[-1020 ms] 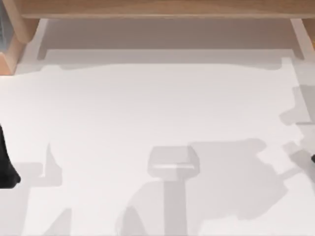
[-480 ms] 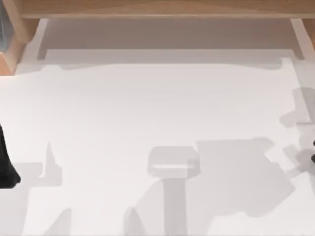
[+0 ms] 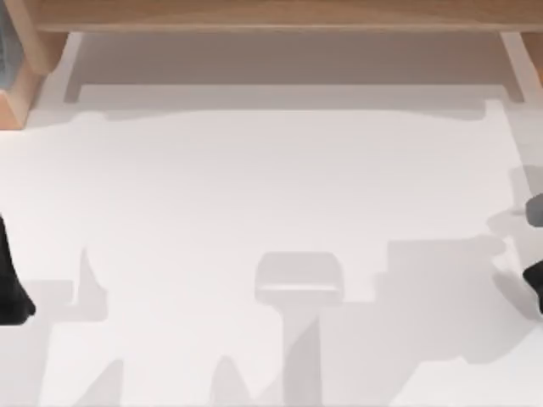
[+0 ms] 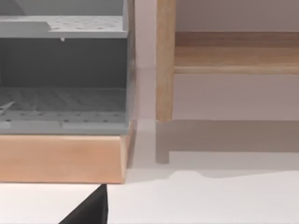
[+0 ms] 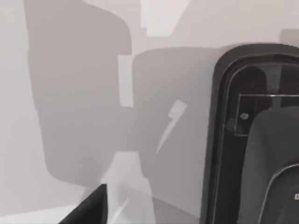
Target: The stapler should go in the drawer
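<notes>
The white table (image 3: 254, 195) takes up most of the scene and is crossed by soft grey shadows. A long wooden frame (image 3: 280, 15) runs along its far edge, with upright posts at both ends, and everything else is best placed from that frame. At the frame's left end, just outside the post, a grey drawer unit (image 4: 63, 70) with perforated shelves stands on a pale wooden base (image 4: 60, 158). The base rests on the table and sits close beside the post. Well away from the frame, towards the near right of the table, the right wrist view shows a large black rounded object (image 5: 233, 140) with a glossy dark face. It may be the stapler, but too little of it is visible for me to be sure. If it is, it lies out on the table, far from the drawer unit at the other end of the frame. The left arm (image 3: 10, 284) is at the table's left edge, well short of the frame, and its left gripper (image 4: 88, 212) faces the drawer unit. The right arm (image 3: 534, 278) is at the right edge, and the right gripper (image 5: 88, 207) hangs over the shadowed table beside the black object. I cannot tell whether either gripper is open or closed, or whether either holds anything.
</notes>
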Controlling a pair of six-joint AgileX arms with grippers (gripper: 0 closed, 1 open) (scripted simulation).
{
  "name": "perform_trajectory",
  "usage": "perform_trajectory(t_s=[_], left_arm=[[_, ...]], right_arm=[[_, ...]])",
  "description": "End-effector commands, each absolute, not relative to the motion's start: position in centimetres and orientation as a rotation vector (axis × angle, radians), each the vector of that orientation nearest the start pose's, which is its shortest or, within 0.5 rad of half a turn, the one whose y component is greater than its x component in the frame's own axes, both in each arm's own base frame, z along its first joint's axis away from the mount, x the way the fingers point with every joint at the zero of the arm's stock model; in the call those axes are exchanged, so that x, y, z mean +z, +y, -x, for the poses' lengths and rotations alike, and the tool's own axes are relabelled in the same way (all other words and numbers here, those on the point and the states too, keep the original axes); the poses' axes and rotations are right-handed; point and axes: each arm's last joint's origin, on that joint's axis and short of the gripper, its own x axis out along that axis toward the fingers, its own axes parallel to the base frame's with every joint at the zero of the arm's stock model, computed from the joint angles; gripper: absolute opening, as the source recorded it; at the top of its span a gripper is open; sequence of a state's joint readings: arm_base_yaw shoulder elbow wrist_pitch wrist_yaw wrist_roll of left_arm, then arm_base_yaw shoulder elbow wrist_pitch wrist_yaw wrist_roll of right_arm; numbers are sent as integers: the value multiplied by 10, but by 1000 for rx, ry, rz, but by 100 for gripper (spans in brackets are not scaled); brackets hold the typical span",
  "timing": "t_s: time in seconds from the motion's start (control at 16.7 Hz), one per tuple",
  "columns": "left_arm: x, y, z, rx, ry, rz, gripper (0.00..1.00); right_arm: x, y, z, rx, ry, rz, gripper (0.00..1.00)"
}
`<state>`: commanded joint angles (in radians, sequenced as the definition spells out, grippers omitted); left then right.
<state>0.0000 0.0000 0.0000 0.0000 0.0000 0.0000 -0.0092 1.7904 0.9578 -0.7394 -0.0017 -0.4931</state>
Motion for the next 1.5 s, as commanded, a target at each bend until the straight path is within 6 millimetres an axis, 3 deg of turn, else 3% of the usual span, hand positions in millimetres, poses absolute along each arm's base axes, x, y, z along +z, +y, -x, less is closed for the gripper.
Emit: perform_trajectory(t_s=[0.12,0.9,1.5], left_arm=[[160,-1,-106,0,0,0,100],[160,-1,-106,0,0,0,100],[160,-1,-106,0,0,0,100]], right_arm=[[117,-1,-292,384,1538,380,100],[117,-1,-292,384,1538,380,2],[119,-2,-293,381,1534,380,0]])
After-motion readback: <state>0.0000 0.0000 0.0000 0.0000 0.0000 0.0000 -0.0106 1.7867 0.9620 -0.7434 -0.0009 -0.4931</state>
